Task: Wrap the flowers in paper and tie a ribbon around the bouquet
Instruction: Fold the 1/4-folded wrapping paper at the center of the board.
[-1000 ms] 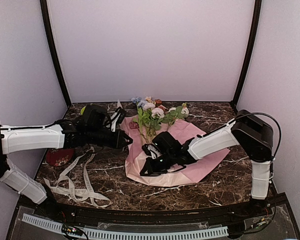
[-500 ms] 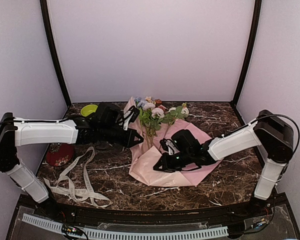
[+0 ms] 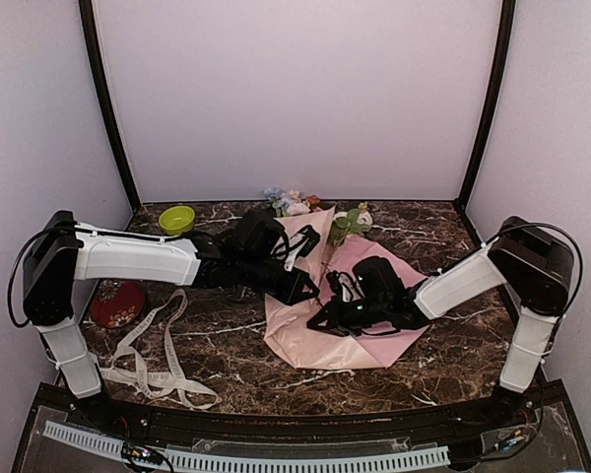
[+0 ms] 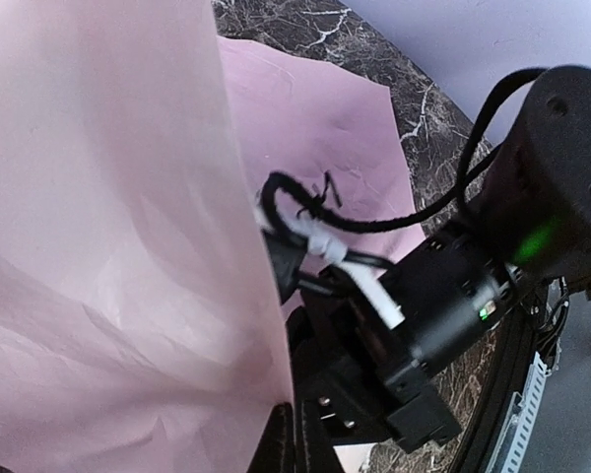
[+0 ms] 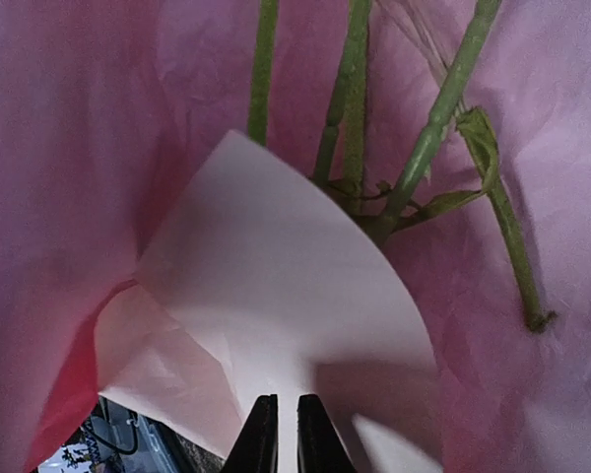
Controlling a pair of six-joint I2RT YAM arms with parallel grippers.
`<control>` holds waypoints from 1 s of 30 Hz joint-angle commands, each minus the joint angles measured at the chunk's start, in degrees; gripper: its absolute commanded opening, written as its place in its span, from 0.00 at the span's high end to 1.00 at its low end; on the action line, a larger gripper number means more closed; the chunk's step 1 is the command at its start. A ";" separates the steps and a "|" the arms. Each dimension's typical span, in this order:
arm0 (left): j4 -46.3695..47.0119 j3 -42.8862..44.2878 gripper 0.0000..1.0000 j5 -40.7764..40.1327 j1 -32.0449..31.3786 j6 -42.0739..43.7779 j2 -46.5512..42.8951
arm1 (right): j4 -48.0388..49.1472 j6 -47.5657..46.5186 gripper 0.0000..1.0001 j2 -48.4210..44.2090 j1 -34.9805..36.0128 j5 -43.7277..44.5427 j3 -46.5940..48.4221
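The paper (image 3: pixel 310 347) lies mid-frame on the marble bench (image 3: pixel 227 340). Its left side is raised as a flap over the stems of the flowers (image 3: pixel 294 205), whose blooms show at upper centre and whose long axis runs from there down toward the near edge. At the left the ribbon (image 3: pixel 153 355) sprawls loose, well apart from both arms, with a red dish (image 3: pixel 116 305) beside it and a green bowl (image 3: pixel 176 219) behind. The left tool (image 3: pixel 305 293) has its fingers together, clamped on that raised edge. The right tool (image 3: pixel 317 322), just to its right and lower, is slightly open and empty just over a folded corner near the stem ends, and in its wrist view the stems run straight away from it. The fold has to travel rightward across the stems, so I judge the left arm leads. Against a second ago, the left arm has swung well to the right, carrying the flap with it; the bowl now stands clear of the arm, and fewer blooms show.
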 commanded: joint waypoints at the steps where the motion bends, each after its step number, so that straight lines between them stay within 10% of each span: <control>1: -0.58 1.57 1.00 -1.99 -0.16 1.87 -0.11 | 2.92 3.00 0.91 -9.66 -2.08 2.02 -2.86; 9: -1.39 2.31 1.00 -2.08 -0.37 3.14 2.27 | -7.26 2.49 0.63 -28.89 -6.37 16.31 -6.11; 14: -0.48 2.29 1.00 -2.22 -0.74 2.79 3.35 | -13.49 -4.83 0.51 -25.75 -8.57 16.39 3.79; 30: 0.67 1.71 1.00 -1.82 -0.92 3.04 4.26 | -10.71 -4.61 0.56 -8.00 -9.13 6.73 13.78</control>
